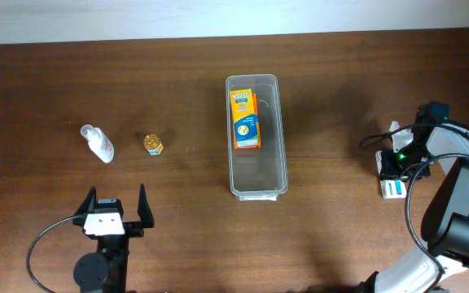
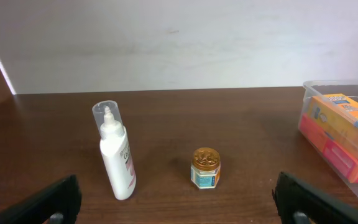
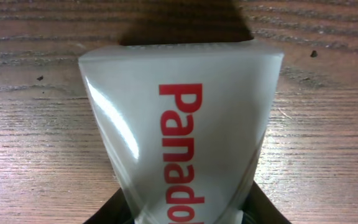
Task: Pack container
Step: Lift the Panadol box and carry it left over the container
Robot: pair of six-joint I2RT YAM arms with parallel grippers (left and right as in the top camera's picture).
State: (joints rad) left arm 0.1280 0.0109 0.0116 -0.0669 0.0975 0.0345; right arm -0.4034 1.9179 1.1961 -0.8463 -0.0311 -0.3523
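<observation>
The container [image 1: 282, 138], a long clear plastic bin, stands mid-table with an orange medicine box [image 1: 245, 120] lying in its far half; both show at the right of the left wrist view, the container [image 2: 334, 84] and the box [image 2: 347, 134]. My right gripper [image 1: 393, 163] is at the right edge of the table, shut on a white Panadol box [image 1: 392, 189]. In the right wrist view the box [image 3: 179, 124] fills the space between the fingers [image 3: 191, 214], low over the wood. My left gripper [image 1: 116, 205] is open and empty near the front left [image 2: 179, 202].
A white bottle with a clear cap [image 1: 98, 143] stands at the left and a small gold-lidded jar [image 1: 153, 144] stands beside it. Both show ahead of the left gripper, the bottle [image 2: 118, 158] and the jar [image 2: 205, 168]. A pale wall runs behind the table.
</observation>
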